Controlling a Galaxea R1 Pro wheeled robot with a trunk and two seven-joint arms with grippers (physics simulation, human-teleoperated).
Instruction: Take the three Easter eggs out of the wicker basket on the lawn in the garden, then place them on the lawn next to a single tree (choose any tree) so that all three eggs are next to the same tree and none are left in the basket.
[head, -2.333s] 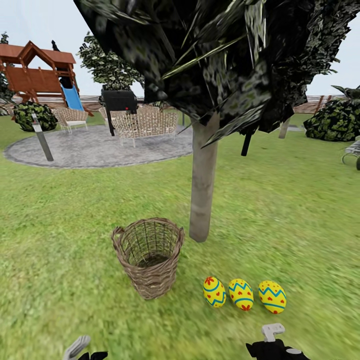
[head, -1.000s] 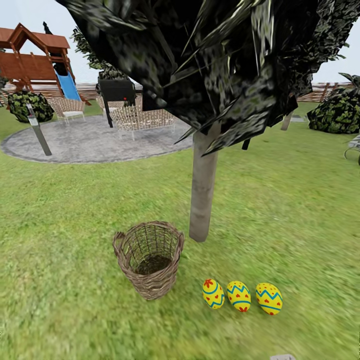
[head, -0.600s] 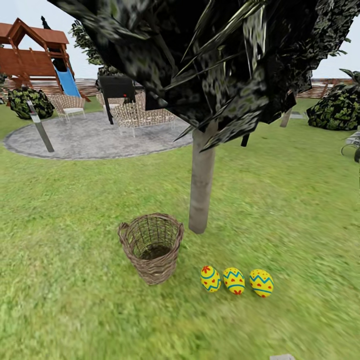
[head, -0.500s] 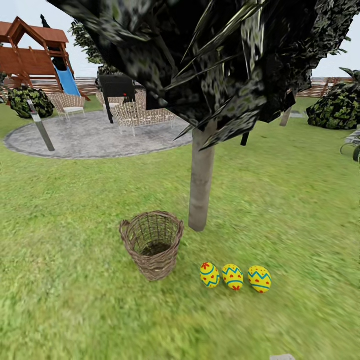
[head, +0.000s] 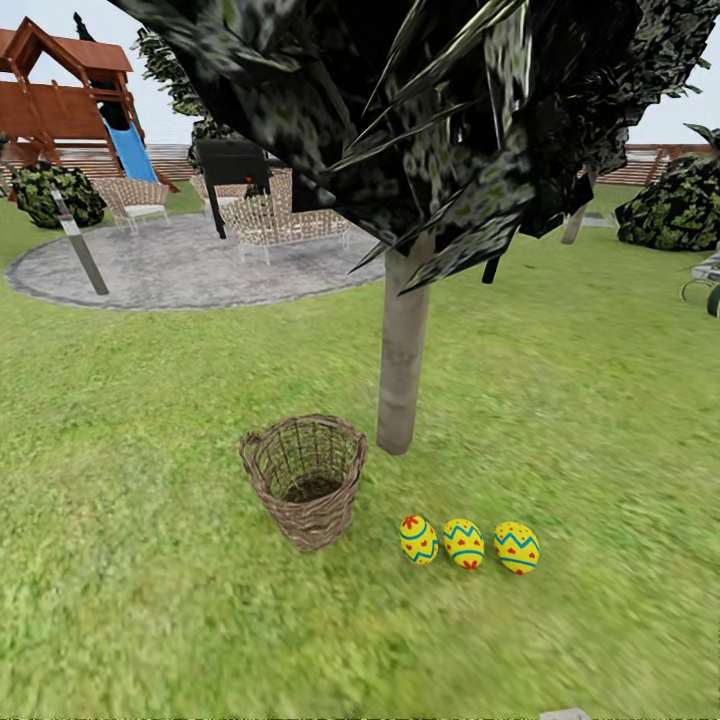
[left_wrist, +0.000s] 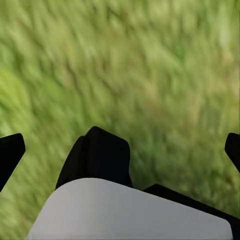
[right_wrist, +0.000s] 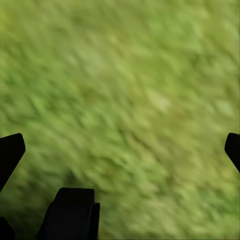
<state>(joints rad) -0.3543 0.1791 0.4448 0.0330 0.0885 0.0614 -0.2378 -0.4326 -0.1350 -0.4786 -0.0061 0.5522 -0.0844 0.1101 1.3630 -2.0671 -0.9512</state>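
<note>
head: three yellow zigzag-banded Easter eggs (head: 468, 542) lying in a row on green lawn (head: 150, 400), right of round tan wicker basket (head: 305, 478), near pale tree trunk (head: 402, 362) | wrists: left gripper (left_wrist: 120, 145) and right gripper (right_wrist: 120, 145) hanging over blurred grass, fingers spread wide, holding nothing

A home garden: lawn (head: 150, 400), patio (head: 190, 270) (wicker chairs (head: 285, 222)), playset (head: 70, 90).

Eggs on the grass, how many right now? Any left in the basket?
3. They lie in a row on the lawn right of the basket, near the tree trunk: left egg, middle egg, right egg. None visible in the basket.
</note>
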